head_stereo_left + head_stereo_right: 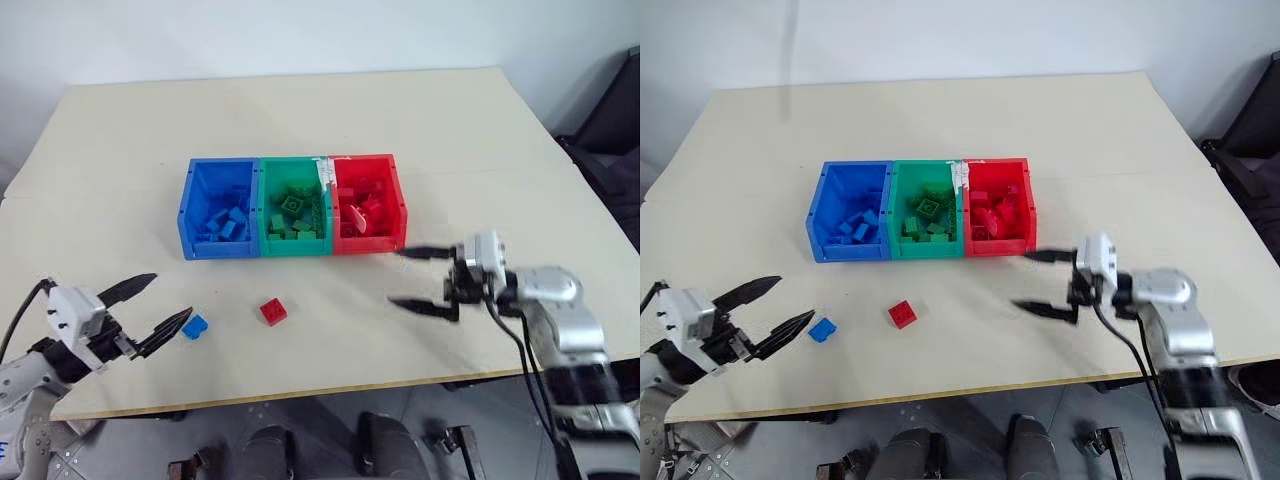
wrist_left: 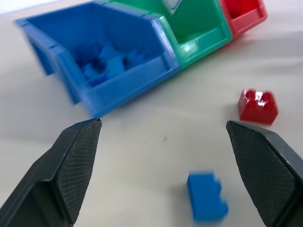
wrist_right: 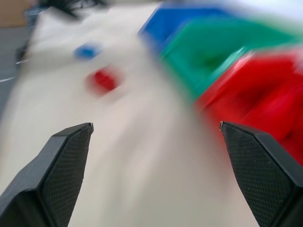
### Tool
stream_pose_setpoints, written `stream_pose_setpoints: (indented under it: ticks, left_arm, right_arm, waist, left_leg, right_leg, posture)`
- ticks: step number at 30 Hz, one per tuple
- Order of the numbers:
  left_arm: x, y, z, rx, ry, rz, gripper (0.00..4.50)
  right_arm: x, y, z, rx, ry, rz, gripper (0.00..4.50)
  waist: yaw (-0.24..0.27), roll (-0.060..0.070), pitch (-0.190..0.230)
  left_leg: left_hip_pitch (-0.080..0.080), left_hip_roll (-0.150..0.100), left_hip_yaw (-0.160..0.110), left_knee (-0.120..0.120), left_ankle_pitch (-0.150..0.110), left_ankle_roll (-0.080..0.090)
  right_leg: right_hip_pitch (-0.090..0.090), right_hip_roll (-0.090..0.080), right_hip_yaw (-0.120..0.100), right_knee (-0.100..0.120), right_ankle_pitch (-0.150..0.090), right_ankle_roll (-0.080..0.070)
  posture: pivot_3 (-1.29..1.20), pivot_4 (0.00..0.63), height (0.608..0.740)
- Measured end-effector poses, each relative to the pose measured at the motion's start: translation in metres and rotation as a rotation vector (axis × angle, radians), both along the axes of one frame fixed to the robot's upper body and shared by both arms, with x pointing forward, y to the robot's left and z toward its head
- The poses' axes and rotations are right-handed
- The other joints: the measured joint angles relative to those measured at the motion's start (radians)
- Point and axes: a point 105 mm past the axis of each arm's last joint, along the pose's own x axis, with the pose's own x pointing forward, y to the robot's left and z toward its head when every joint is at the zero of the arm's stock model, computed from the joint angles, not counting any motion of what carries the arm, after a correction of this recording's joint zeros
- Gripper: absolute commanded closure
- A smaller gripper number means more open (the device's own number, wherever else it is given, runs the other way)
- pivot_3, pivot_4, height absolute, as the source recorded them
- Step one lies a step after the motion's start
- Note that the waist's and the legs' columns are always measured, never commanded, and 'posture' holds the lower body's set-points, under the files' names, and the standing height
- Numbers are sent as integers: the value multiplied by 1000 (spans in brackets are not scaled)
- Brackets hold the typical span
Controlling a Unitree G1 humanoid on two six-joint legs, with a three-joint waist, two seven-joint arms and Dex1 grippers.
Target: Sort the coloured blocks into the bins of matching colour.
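Note:
Three joined bins stand mid-table: blue bin [image 1: 190, 215], green bin [image 1: 264, 205], red bin [image 1: 398, 205], each holding several blocks of its own colour. A loose blue block [image 1: 194, 326] lies near the table's front left, just off the tips of my open left gripper [image 1: 163, 309], which holds nothing. A loose red block [image 1: 273, 311] lies in front of the green bin. My right gripper [image 1: 418, 278] hovers open and empty in front of the red bin's right corner, pointing left. The left wrist view has the blue block [image 2: 207, 196] between its fingers and the red block [image 2: 258, 106] just beyond the right fingertip.
The bins sit on a beige tabletop [image 1: 330, 120] with bare room behind and to both sides. The table's front edge [image 1: 330, 388] runs just under both grippers. A dark chair [image 1: 615, 130] stands off the right side.

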Motion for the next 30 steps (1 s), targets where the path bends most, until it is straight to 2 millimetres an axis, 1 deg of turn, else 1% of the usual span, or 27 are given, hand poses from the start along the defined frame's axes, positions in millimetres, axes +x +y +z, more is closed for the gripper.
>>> stream_pose_setpoints:
  ticks: [1, 3, 6, 8, 12, 14, 16, 18, 21, 24, 26, 29, 30]
  left_arm:
    - [-6, 5, -4, 7, 29, 1, 0]
    - [-11, 8, -9, 23, 63, -20, 0]
    - [-14, 5, -11, 40, 82, -56, 0]
    - [-11, -11, -10, 66, 97, -132, 0]
    - [1, -74, 4, 74, 74, -317, 0]
    - [8, -96, 10, 93, 63, -353, 0]
    - [22, -115, 10, 134, 78, -337, 0]
    - [30, -126, 1, 190, 126, -314, 0]
    - [41, -135, -17, 270, 235, -258, 0]
    - [43, -147, -30, 308, 332, -268, 0]
    - [45, -152, -30, 334, 330, -271, 0]
    - [50, -156, -30, 349, 318, -261, 649]
    - [52, -155, -30, 354, 317, -253, 961]
  right_arm:
    - [-4, -5, -2, 0, 16, 2, 29]
    - [-5, -11, 3, 5, -4, -9, 29]
    - [-8, -12, 5, -6, -31, 1, 29]
    - [-10, -7, 9, -3, -36, 17, 29]
    - [-17, 6, 19, 7, -55, 66, 29]
    - [-22, 11, 23, 18, -65, 76, 29]
    - [-29, 14, 23, 21, -67, 76, 29]
    - [-33, 16, 22, 22, -63, 72, 29]
    - [-35, 15, 20, 25, -61, 41, 29]
    - [-37, 15, 19, 25, -64, 20, 29]
    - [-40, 13, 17, 24, -61, -2, 29]
    - [-45, 12, 16, 25, -62, -27, 0]
    - [-47, 12, 15, 26, -59, -36, 0]
  waist:
    - [-4, 0, 0]
    - [-2, 0, 0]
    - [1, 0, 0]
    - [8, 0, 0]
    - [29, 0, 0]
    - [29, 0, 0]
    - [37, 0, 0]
    - [39, 0, 0]
    - [40, 0, 0]
    - [47, 0, 0]
    - [50, 0, 0]
    - [57, 0, 0]
    - [57, 0, -1]
  left_leg:
    - [1, 0, 2, 0, 0, 0]
    - [2, 1, 2, 1, 0, 0]
    - [2, 2, 2, 1, 0, 0]
    - [2, 3, 0, 2, 0, 0]
    - [1, 4, -1, 2, 0, 0]
    - [1, 2, -1, 1, 0, 0]
    - [1, -1, -2, 1, 0, 0]
    - [1, -1, -1, 1, 0, 0]
    - [1, -1, 0, 2, 0, 0]
    - [1, -1, 0, 2, 0, 0]
    - [1, -1, -1, 2, 0, 0]
    - [1, -1, -1, 3, 0, 0]
    - [2, -1, -1, 3, 0, 0]
  right_leg:
    - [0, 0, 1, 0, 0, 0]
    - [0, 0, 1, 1, 0, 0]
    - [0, 0, 1, 2, 0, 0]
    - [0, -1, 1, 2, 0, 0]
    - [1, -1, 2, 3, 1, 0]
    - [1, -1, 2, 2, 0, 0]
    - [1, 0, 1, 2, 0, 0]
    - [1, 0, 2, 2, 0, 0]
    - [1, 0, 2, 2, 0, 0]
    - [1, 0, 2, 2, 0, 0]
    - [1, 1, 2, 2, 0, 0]
    - [2, 0, 2, 2, 0, 0]
    - [2, 0, 1, 2, 0, 0]
  posture:
    - [0, 150, 740]
    - [0, 150, 740]
    - [0, 150, 740]
    - [0, 150, 740]
    - [0, 150, 740]
    - [0, 150, 740]
    - [0, 150, 740]
    - [0, 150, 740]
    - [0, 150, 740]
    - [0, 150, 740]
    - [0, 150, 740]
    - [0, 150, 740]
    - [0, 150, 740]
